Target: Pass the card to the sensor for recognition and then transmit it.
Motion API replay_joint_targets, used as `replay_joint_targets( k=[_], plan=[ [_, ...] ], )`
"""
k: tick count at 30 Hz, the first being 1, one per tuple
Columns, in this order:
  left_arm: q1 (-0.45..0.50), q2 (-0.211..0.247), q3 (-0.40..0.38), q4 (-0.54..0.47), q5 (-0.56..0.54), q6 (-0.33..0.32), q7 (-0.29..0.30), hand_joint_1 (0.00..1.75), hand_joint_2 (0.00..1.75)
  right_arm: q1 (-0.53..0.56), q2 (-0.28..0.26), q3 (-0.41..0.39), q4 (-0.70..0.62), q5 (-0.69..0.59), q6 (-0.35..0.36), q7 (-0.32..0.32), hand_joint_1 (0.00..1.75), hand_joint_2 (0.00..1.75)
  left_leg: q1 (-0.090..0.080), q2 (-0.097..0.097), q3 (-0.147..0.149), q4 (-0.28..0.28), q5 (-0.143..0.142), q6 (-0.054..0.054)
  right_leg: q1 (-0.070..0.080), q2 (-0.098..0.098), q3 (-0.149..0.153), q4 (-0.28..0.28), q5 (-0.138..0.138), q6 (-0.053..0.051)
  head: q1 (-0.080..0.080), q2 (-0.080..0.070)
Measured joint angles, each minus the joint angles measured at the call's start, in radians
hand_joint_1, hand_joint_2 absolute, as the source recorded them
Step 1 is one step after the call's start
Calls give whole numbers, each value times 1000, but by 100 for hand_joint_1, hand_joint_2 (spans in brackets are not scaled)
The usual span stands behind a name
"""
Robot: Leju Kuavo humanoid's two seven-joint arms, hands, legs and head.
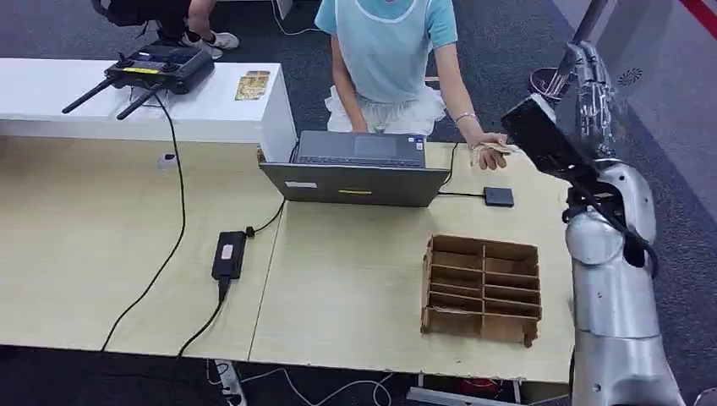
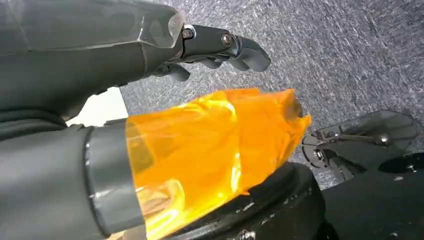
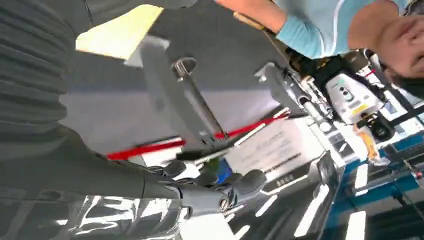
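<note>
No legible writing; yellow label on laptop (image 1: 355, 182) lid unreadable.

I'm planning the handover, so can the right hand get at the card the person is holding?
Probably yes: the right hand is raised just beside the person's hand, which holds the card at the table edge, and nothing stands between them.

- Laptop (image 1: 355, 169): one, on the counter (image 1: 355, 288).
- Cardboard divider tray (image 1: 482, 288): one.
- Small black sensor pad (image 1: 499, 196): one.
- Power adapter (image 1: 228, 254): one.
- Antenna-fitted controller (image 1: 156, 69): one.
- Cards (image 1: 252, 85) on the white shelf: apparently two; resolution is poor.
- Persons: two, the far one (image 1: 199, 21) partly visible.
</note>
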Motion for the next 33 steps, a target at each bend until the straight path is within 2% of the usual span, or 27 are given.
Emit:
replay_joint_targets(
  k=[3, 7, 10, 14, 19, 23, 29, 33],
  plan=[
    [1, 0, 1, 0, 7, 0, 7, 0, 0, 80, 0, -47, -26, -99, 39, -58, 0, 175, 0, 1, 0, 0, 0, 0, 0, 1, 0, 0, 0, 0, 0, 0],
    [1, 0, 1, 0, 9, 1, 13, 0, 0, 176, 5, -82, -53, -335, 104, -133, 0, 175, 0, 0, 0, 0, 0, 0, 0, 1, 0, 0, 0, 0, 0, 0],
    [1, 0, 1, 0, 7, 2, 14, 0, 0, 233, 10, -93, -68, -542, 175, -146, 0, 175, 0, 1, 0, 0, 0, 0, 0, 1, -1, 0, 0, 0, 0, 0],
    [1, 0, 1, 0, -1, 3, 10, 0, 0, 282, 9, -99, -68, -719, 226, -160, 0, 175, 0, 1, 0, 0, 0, 0, 0, 1, -1, 0, 0, 0, 0, 0],
    [1, 0, 1, 0, -12, 5, 2, 0, 0, 323, 11, -120, -58, -887, 240, -183, 0, 175, 0, 1, 0, 0, 0, 0, 0, 1, -1, 0, 0, 0, 0, 0],
    [1, 0, 1, 0, -12, 8, 2, 0, 0, 349, 27, -148, -60, -947, 235, -198, 0, 175, 0, 1, 0, 0, 0, 0, 0, 2, -1, 0, 0, 0, 0, 0],
    [1, -1, 0, 0, -45, 8, 20, 0, 0, 410, 66, -152, -88, -925, 246, -253, 0, 175, 0, 2, 0, 0, -1, 0, 0, 2, -1, 0, 0, 0, 0, 0],
    [1, -2, -4, 0, -54, 12, 21, 0, 0, 438, 103, -152, -93, -937, 240, -262, 0, 175, 0, 2, 0, -1, 0, 0, 0, 2, -1, 0, 0, 0, 0, 0]
  ],
)
